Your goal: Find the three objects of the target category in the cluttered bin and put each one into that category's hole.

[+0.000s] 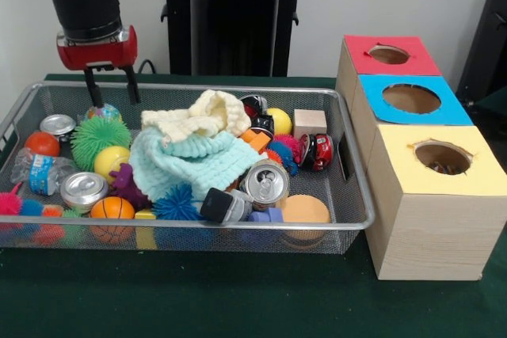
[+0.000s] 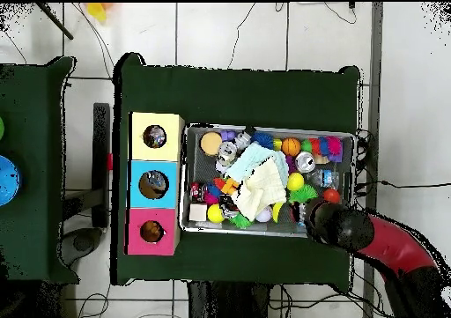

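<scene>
The silver wire-mesh bin (image 1: 358,195) lies on the green table, full of clutter; it also shows in the overhead view (image 2: 273,130). My gripper (image 1: 112,89) hangs open and empty over the bin's far left corner. In the overhead view the arm (image 2: 339,226) covers it. Just below its fingertips lies a small round white thing with coloured dots (image 1: 104,112); I cannot tell whether it is a wrapper or a ball. A crumpled clear plastic bottle with a blue label lies at the bin's left wall. Something dark and printed shows inside the yellow box's hole (image 1: 440,160).
A cream waffle cloth (image 1: 207,116) lies on a mint waffle cloth (image 1: 186,165) mid-bin. Around them are spiky balls, drink cans (image 1: 266,183), a small basketball (image 1: 112,209) and a wooden cube (image 1: 310,123). Red (image 1: 379,66), blue (image 1: 372,108) and yellow (image 1: 432,227) boxes stand right of the bin.
</scene>
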Controlling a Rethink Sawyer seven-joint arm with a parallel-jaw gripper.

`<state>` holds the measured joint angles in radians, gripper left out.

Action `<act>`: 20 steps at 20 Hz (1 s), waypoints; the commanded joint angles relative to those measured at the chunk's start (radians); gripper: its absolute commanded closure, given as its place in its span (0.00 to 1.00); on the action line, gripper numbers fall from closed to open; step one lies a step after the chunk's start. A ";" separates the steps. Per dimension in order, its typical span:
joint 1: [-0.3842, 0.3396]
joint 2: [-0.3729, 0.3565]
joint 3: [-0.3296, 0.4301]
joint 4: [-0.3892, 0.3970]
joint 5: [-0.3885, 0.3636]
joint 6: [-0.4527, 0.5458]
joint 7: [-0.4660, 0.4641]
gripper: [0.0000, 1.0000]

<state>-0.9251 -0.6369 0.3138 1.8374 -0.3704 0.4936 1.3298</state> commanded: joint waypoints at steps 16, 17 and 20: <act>-0.045 -0.025 0.184 -0.213 -0.127 0.350 -0.276 0.00; -0.048 -0.016 0.191 -0.212 -0.133 0.333 -0.272 0.00; -0.063 -0.013 0.205 -0.186 -0.136 0.297 -0.242 0.00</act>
<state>-0.9618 -0.6609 0.4157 1.6960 -0.4441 0.7525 1.3296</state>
